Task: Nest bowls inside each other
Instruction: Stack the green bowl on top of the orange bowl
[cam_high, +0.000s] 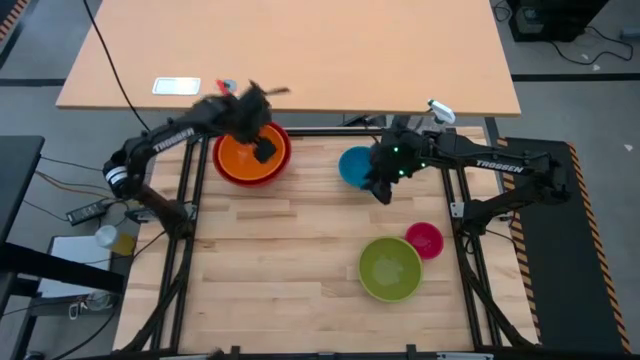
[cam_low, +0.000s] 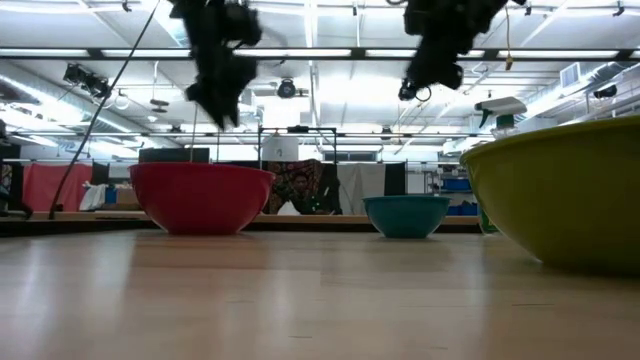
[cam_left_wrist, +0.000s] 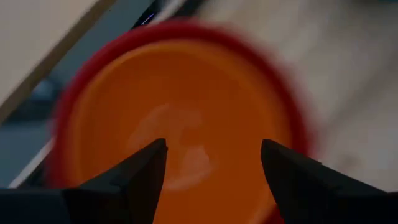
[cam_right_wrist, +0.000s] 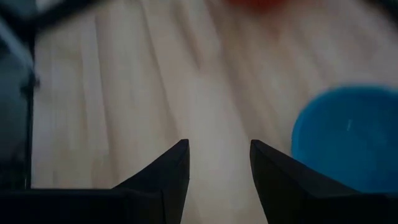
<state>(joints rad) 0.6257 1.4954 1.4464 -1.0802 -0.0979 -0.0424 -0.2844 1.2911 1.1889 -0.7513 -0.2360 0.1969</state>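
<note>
The orange bowl (cam_high: 247, 158) sits nested in the red bowl (cam_high: 281, 147) at the table's far left; the left wrist view shows orange (cam_left_wrist: 186, 124) ringed by a red rim (cam_left_wrist: 298, 118). My left gripper (cam_high: 262, 148) hangs open above them, holding nothing. The blue bowl (cam_high: 354, 165) stands at the far middle, with my right gripper (cam_high: 380, 190) open in the air just beside it. The lime green bowl (cam_high: 390, 268) and the small pink bowl (cam_high: 425, 240) rest side by side near the right front.
Bare wooden tabletop (cam_high: 280, 260) lies across the middle and near left. A second, lighter table (cam_high: 300, 60) stands beyond the far edge. Black frame rails (cam_high: 180, 250) run along the table's sides.
</note>
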